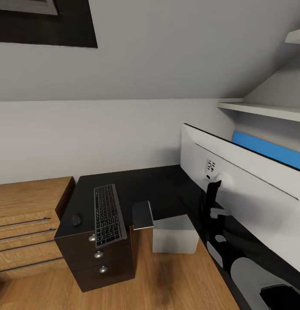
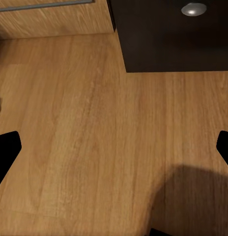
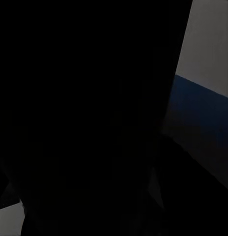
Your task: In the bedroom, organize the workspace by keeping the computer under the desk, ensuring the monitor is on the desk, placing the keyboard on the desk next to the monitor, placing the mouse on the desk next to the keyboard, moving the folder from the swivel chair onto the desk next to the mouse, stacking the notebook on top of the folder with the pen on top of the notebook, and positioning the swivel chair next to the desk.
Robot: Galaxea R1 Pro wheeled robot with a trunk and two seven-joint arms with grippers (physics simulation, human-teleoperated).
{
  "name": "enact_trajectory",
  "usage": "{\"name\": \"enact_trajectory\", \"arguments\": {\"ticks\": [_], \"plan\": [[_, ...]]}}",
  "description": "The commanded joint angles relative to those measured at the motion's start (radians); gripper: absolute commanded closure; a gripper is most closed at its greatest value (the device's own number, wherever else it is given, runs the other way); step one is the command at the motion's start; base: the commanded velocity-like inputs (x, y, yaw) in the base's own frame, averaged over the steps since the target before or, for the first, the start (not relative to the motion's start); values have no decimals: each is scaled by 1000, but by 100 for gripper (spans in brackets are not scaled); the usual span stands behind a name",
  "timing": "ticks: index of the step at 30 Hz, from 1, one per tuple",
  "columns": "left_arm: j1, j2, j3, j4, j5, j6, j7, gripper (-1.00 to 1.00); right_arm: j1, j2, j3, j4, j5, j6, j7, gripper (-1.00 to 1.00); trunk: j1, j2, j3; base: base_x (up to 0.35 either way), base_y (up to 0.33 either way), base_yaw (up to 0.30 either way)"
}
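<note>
On the matte black L-shaped desk (image 1: 154, 185) the slim dark grey keyboard (image 1: 108, 215) overhangs the front edge beside the small black oval mouse (image 1: 76, 220), the wide light-grey-backed monitor (image 1: 249, 185) stands rightward, the pale box-shaped computer (image 1: 175, 234) sits underneath, the left gripper's (image 2: 114, 147) fingers spread apart above the wood plank floor (image 2: 94, 147), the right's state indiscernible.
</note>
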Motion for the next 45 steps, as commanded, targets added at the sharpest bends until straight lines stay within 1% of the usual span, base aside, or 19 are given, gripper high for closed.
{"name": "enact_trajectory", "arguments": {"ticks": [1,33,40,45], "plan": [[-1,0,-9,0,6,-2,5,-100,-1,-1,12,0,-6,-6,-5,100,0,-1,-1,0,0,0],[-1,0,-8,0,6,-2,5,-100,-1,-1,13,0,-6,-15,-5,100,0,-1,-1,-1,0,0],[-1,0,-7,0,7,-2,6,-100,-1,-1,11,0,-6,-15,-5,100,0,-1,-1,-154,-46,1],[-1,1,-7,0,7,-2,6,-100,-1,1,13,0,-6,-15,-5,100,0,-1,-1,-284,-121,126]]}}
